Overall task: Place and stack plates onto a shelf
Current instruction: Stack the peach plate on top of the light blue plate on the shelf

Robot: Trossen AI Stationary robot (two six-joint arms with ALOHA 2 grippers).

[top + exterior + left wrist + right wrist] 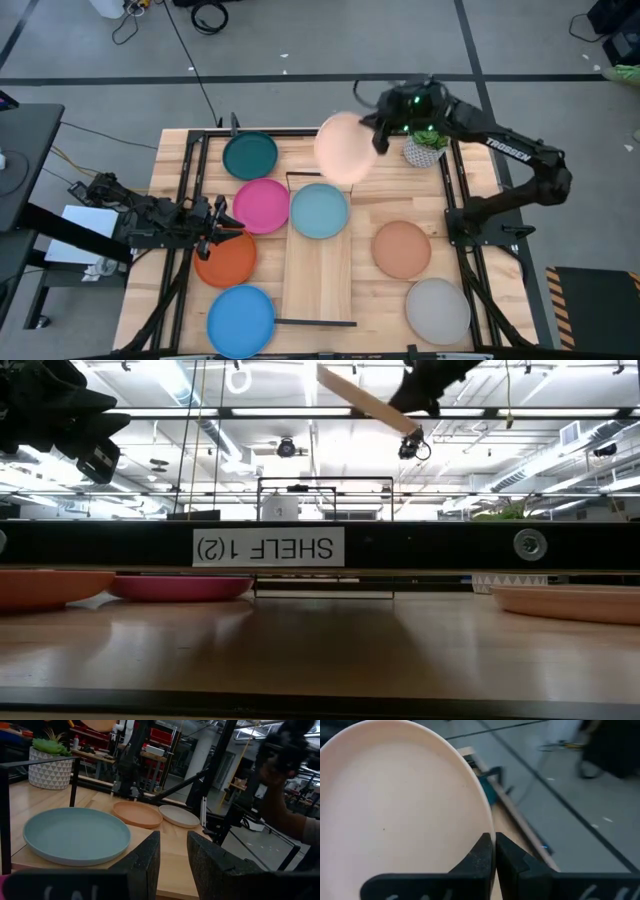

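Note:
My right gripper (378, 135) is shut on the cream plate (345, 148), held high over the table's far side, beyond the shelf's far end. The light blue plate (319, 211) lies flat on the shelf (318, 275), a light-wood plank, at its far end. The dark teal (250, 155), magenta (262, 205), orange (226, 260), bright blue (241, 320), tan (402, 249) and grey (437, 310) plates lie flat on the tabletop. My left gripper (215, 225) is open and empty, between the magenta and orange plates. My right gripper pinches the cream plate's rim (487, 837) between its two fingers, on the plate's edge toward the table's right. The fingers come at it from the right, about level. The plate is lifted clear of everything and tilted (365, 400).
A small potted green plant (425, 148) stands at the far right, just below my right arm. Black wire frames (320, 178) stand at the shelf's ends. Black rails (190, 190) run along the table's left and right sides. A person shows at the table's near side.

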